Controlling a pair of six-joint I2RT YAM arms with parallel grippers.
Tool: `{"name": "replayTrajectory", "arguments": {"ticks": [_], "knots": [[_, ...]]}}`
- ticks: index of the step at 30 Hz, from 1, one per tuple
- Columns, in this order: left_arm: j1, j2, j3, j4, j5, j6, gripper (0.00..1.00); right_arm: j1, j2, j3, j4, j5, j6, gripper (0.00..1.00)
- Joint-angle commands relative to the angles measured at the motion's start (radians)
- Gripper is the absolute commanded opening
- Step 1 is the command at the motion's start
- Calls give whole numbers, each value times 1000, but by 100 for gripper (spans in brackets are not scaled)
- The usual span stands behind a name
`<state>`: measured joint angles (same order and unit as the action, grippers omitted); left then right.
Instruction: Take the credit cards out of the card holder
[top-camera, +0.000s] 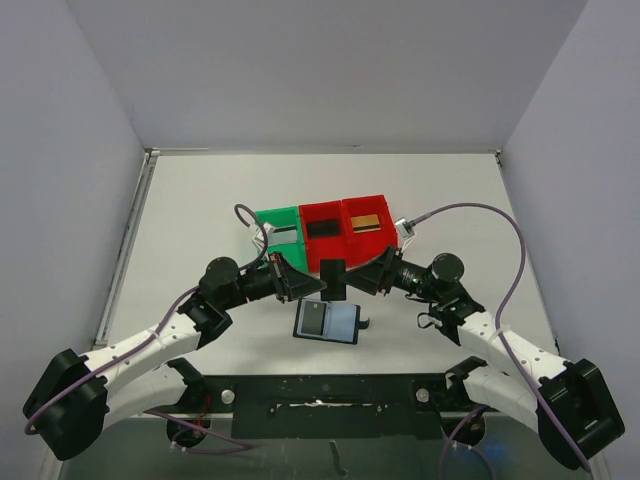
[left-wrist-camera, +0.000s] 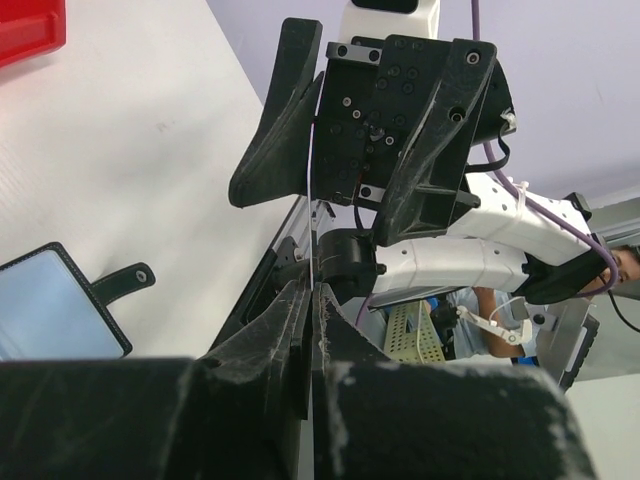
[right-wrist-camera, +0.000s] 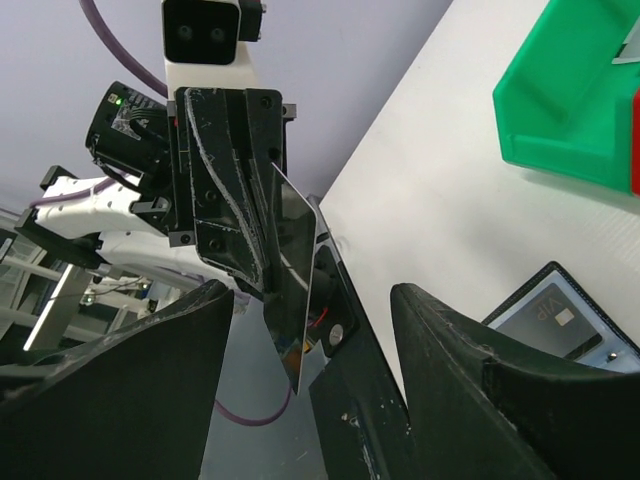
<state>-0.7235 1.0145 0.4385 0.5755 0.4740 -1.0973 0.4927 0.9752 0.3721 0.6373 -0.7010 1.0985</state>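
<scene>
The card holder (top-camera: 340, 323) lies open on the table between the arms, with a grey card (top-camera: 315, 320) in its left pocket and its strap tab (top-camera: 366, 323) at the right. It also shows in the left wrist view (left-wrist-camera: 50, 310) and the right wrist view (right-wrist-camera: 560, 312). My left gripper (top-camera: 305, 282) is shut on a dark glossy card (top-camera: 334, 278) and holds it upright above the holder. The card is seen edge-on in the left wrist view (left-wrist-camera: 312, 200) and face-on in the right wrist view (right-wrist-camera: 297, 290). My right gripper (top-camera: 372, 276) is open, its jaws either side of the card's far end.
A green bin (top-camera: 281, 222) and two red bins (top-camera: 322, 214) (top-camera: 364, 205) stand in a row behind the grippers. The middle bin holds a black card (top-camera: 322, 229) and the right bin a gold card (top-camera: 368, 221). The green bin holds something pale grey.
</scene>
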Motion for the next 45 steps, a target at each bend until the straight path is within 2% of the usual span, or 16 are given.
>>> {"name": "replayTrajectory", "arguments": {"ticks": [1, 16, 26, 33, 37, 40, 42, 45], "knots": [[5, -3, 49, 75, 23, -6, 0, 7, 14, 19, 141, -44, 37, 63], [6, -9, 60, 74, 25, -9, 0, 8, 49, 7, 209, -117, 66, 37], [5, 7, 73, 78, 58, -9, 0, 11, 100, 8, 331, -150, 125, 20], [6, 19, 76, 92, 67, -10, 0, 15, 120, 13, 351, -175, 140, 13], [6, 20, 78, 82, 73, -10, 0, 15, 115, 5, 346, -159, 140, 1], [5, 9, 82, 29, 74, 2, 1, 14, 111, 7, 343, -163, 126, 0], [6, -3, 98, -48, 52, 36, 18, 12, 88, 20, 287, -150, 92, 0], [6, -38, 140, -236, -36, 120, 48, 8, 33, 76, 51, -102, -37, 0]]}}
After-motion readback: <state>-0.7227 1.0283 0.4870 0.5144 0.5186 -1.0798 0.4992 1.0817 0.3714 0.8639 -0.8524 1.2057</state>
